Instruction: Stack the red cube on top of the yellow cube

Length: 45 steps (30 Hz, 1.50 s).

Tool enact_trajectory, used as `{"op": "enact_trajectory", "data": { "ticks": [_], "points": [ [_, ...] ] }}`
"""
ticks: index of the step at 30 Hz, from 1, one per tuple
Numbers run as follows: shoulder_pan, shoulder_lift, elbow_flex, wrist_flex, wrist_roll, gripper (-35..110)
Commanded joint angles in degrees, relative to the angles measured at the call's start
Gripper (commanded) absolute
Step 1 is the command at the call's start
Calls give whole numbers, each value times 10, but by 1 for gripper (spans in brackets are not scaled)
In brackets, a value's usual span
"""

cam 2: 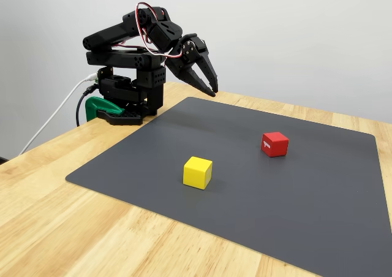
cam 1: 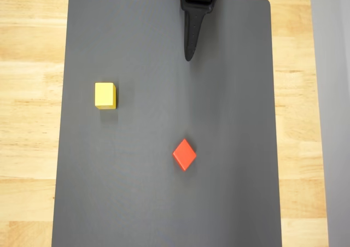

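Only fixed view shows white mark on red cube (cam 2: 275,144).

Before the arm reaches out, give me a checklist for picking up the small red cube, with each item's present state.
1. Small bright red cube free of other things on the dark grey mat: ok.
2. Small plain yellow cube top bare, ready to receive: ok.
3. Black two-finger gripper holds nothing: ok.
4. Jaws wide enough for the cube: not ok, they appear nearly closed.
5. Red cube's faces square to the gripper: not ok; it sits corner-on in the overhead view.
6. Path from gripper to red cube clear: ok.
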State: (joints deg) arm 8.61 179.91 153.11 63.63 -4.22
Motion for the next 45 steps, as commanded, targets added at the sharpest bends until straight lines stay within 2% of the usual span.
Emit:
{"op": "enact_trajectory", "data": {
  "ticks": [1, 11, 13, 17, 27, 34, 38, 42, 45],
  "points": [
    [5, 2, 1, -5, -9, 0],
    [-7, 2, 0, -3, -25, 0],
    [-5, -2, -11, 27, -30, 3],
    [11, -56, -54, 65, -36, 11],
    [36, -239, -212, 29, -55, 17],
    [52, -508, -434, 64, -175, 20],
    [55, -665, -599, 146, -346, 20],
    [62, -795, -733, 178, -381, 19],
    [59, -867, -809, 202, -458, 21]
  ]
}}
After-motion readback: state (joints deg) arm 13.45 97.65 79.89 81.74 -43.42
